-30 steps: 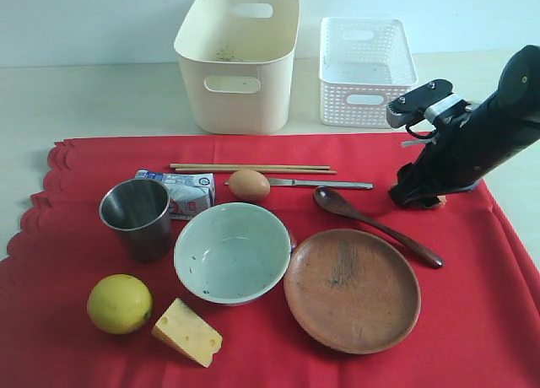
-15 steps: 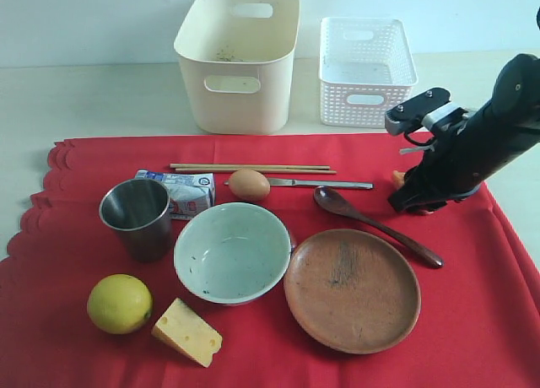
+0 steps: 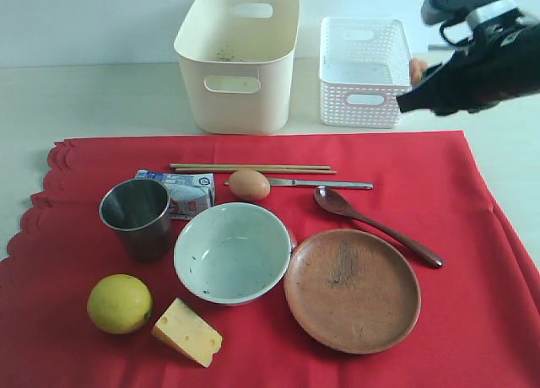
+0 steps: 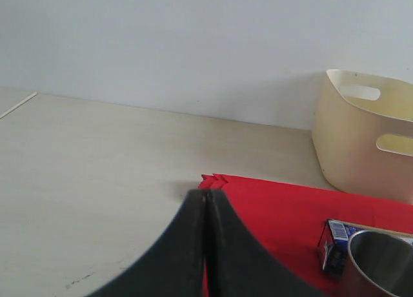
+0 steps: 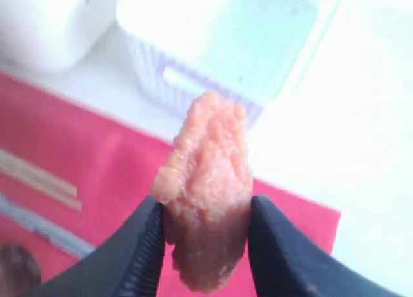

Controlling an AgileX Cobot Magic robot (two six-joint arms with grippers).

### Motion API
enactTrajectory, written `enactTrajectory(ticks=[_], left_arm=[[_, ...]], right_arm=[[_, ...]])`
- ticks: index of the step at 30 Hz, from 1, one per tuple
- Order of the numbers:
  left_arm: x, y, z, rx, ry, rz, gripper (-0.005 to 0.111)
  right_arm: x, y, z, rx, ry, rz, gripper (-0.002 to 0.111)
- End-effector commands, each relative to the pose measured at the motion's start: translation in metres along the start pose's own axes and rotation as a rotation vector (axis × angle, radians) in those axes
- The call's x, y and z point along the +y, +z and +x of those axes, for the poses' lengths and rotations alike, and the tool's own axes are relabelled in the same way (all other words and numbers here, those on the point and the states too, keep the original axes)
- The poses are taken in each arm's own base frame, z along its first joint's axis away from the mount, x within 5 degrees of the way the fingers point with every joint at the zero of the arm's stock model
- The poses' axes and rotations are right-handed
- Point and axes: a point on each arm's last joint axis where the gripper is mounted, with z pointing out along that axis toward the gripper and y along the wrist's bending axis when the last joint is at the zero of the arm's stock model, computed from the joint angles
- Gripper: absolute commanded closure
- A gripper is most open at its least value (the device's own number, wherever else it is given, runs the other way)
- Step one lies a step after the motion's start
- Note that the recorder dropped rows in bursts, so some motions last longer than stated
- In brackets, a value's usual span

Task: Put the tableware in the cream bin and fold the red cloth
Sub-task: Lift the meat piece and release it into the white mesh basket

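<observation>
The pale speckled bowl (image 3: 232, 253) sits mid-cloth on the red cloth (image 3: 472, 261), which is spread flat on the bench (image 3: 101, 101). The bowl's inside shows only glaze with a few dark flecks.

Left of the bowl stands the steel cup (image 3: 137, 215), upright. To the bowl's right lies the round brown wooden plate (image 3: 352, 288), with the dark wooden spoon (image 3: 375, 223) just behind the plate. Behind the bowl lie the slim metal knife (image 3: 325, 184) and the wooden chopsticks (image 3: 251, 167).

Further behind the bowl, off the cloth, stands the cream bin (image 3: 245, 114), its inner walls showing only dark specks. The white lattice basket (image 3: 337, 101) is behind the bowl to the right.

The right gripper (image 5: 205, 210) is raised at that basket's right edge, pinching a pinkish-orange food piece (image 5: 210, 155). The left gripper (image 4: 205, 200) is pressed together, holding nothing.
</observation>
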Motion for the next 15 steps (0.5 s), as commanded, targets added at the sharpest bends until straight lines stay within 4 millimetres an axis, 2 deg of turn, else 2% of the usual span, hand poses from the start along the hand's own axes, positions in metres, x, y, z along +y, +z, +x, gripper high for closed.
enactTrajectory(ticks=[1,4,8,15], left_arm=[[0.000,0.000,0.001,-0.004,0.002,-0.001,0.107],[0.000,0.000,0.001,-0.004,0.002,-0.001,0.107],[0.000,0.000,0.001,-0.004,0.002,-0.001,0.107],[0.000,0.000,0.001,-0.004,0.002,-0.001,0.107]], right_arm=[[-0.008,-0.014,-0.031,-0.203,0.088,0.068,0.108],[-0.011,-0.008,-0.051,-0.240,0.084,0.073,0.108],[-0.016,0.015,-0.077,-0.263,0.082,0.069,0.108],[-0.021,0.075,-0.096,-0.207,0.081,0.030,0.108]])
